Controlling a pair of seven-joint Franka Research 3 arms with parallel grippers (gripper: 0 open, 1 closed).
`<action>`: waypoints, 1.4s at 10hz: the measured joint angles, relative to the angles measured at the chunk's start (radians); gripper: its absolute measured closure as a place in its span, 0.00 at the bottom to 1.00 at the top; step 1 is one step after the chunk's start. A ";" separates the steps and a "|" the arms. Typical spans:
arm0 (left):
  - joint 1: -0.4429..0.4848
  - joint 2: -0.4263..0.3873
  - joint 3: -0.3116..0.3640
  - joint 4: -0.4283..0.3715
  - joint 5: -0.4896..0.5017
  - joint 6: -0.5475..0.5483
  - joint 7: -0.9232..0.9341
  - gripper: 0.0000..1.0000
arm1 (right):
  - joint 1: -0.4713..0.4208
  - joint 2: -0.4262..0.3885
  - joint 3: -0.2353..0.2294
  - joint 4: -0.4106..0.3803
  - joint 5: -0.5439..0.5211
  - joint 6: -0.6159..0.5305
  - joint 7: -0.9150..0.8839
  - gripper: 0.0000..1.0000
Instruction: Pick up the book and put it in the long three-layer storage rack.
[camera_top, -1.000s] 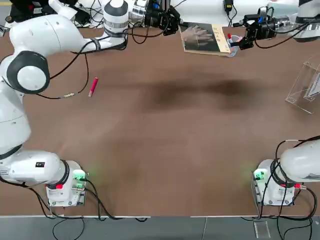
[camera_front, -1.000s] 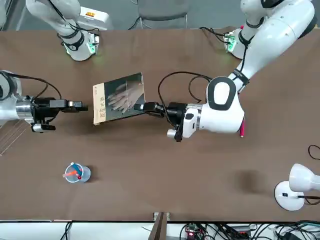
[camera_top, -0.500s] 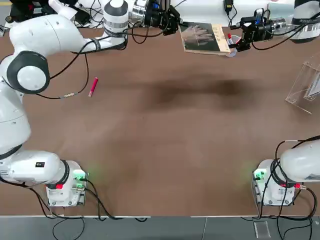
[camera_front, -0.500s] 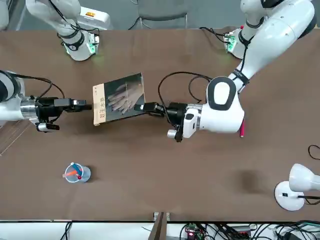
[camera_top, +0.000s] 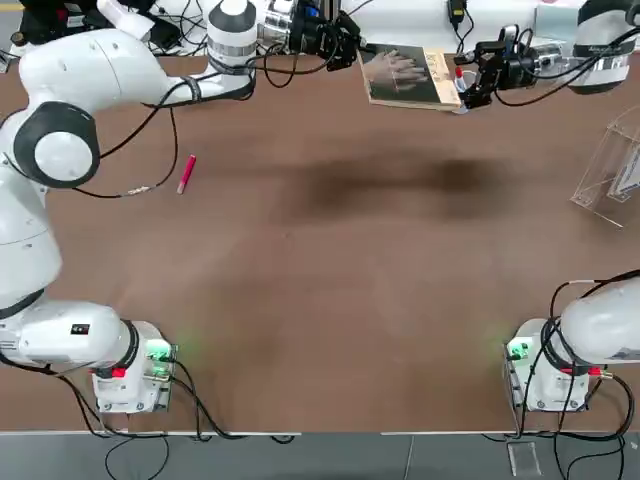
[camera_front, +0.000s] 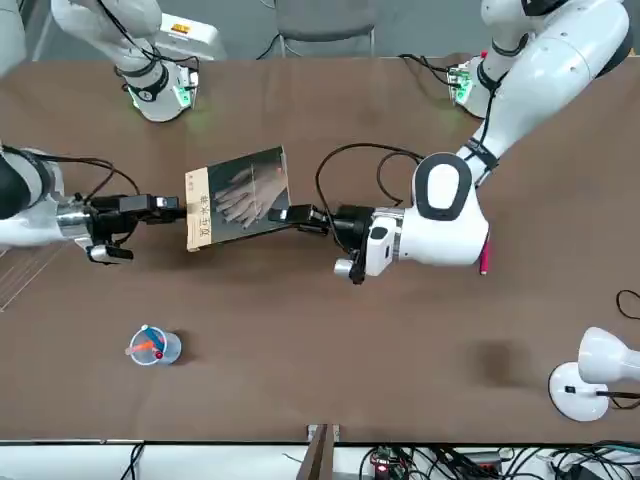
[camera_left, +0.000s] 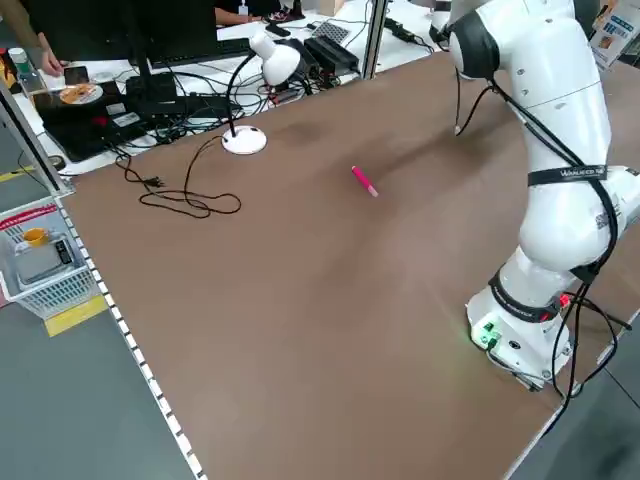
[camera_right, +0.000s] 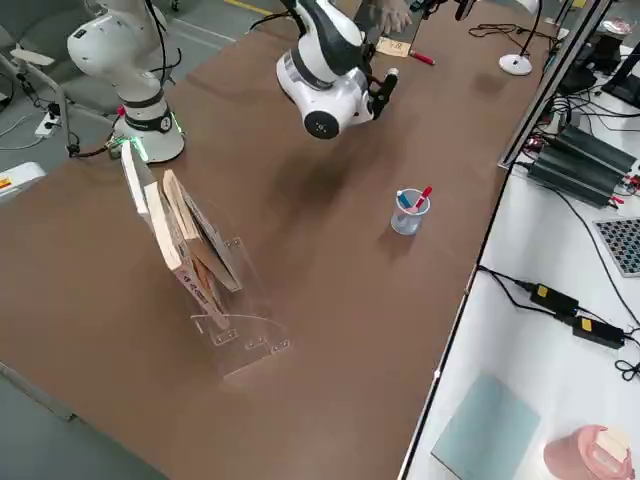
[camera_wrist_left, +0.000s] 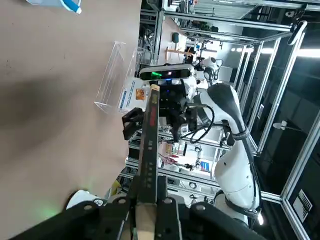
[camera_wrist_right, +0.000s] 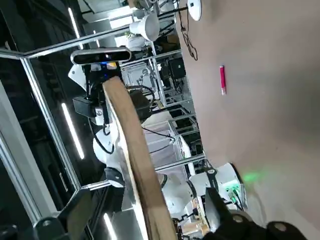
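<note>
My left tool (camera_front: 283, 214) pinches the book (camera_front: 238, 196) aloft over the tabletop (camera_front: 330, 340), and my spread right tool (camera_front: 170, 207), straddling its tan edge, could knock it askew on closing.

book (camera_front: 238, 196) between both grippers | rack (camera_top: 612, 172) far right | pen (camera_top: 186, 173) left

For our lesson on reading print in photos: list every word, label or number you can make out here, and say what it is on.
"WALKER": on the band around the left arm, probably part of a longer word.
Characters on the book's tan strip: too small to read.
Printed covers in the storage rack: too blurred to read.
Nothing else is legible.
</note>
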 joint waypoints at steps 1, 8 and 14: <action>-0.001 0.000 0.000 0.000 0.000 0.001 0.000 0.98 | 0.003 0.000 0.000 0.000 0.002 0.000 -0.002 0.00; -0.019 0.004 0.000 0.003 0.000 0.034 0.000 0.98 | 0.028 0.006 0.002 -0.020 0.072 -0.026 -0.002 0.32; -0.021 0.009 0.002 0.004 0.000 0.036 0.000 0.98 | 0.028 0.008 -0.003 -0.047 0.084 -0.033 0.017 0.84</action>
